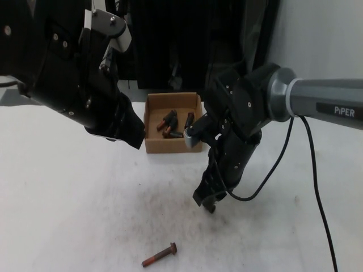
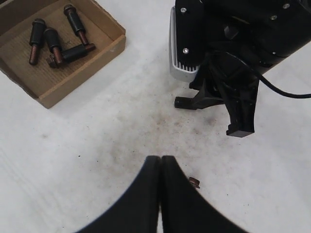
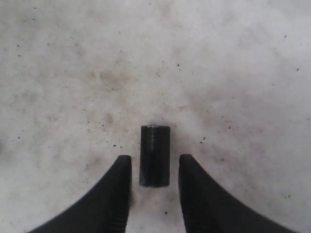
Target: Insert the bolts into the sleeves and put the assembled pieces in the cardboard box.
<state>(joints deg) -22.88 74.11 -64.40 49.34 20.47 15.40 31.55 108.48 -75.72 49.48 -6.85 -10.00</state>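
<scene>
Right gripper (image 3: 154, 162) spread around sleeve (image 3: 155, 155) on desk (image 1: 68, 215) | left gripper (image 2: 161, 160) closed tight, holding nothing | bolt (image 1: 160, 256) near desk's front edge

**Two arms over the table, one bolt lying loose**

The cardboard box (image 1: 170, 144) sits open-topped at the far middle of the white table (image 1: 68, 215), with several dark assembled pieces (image 1: 169, 120) lying in it. The left claw (image 1: 135, 137) hangs above the table just left of the box. The right arm comes in from the right, and its black wrist covers the box's right corner. The right claw (image 1: 207, 203) points down at the table nearer the camera. A rust-coloured bolt (image 1: 160, 255) lies near the front edge, well apart from both claws. A black cable (image 1: 317, 192) trails from the right arm.
</scene>
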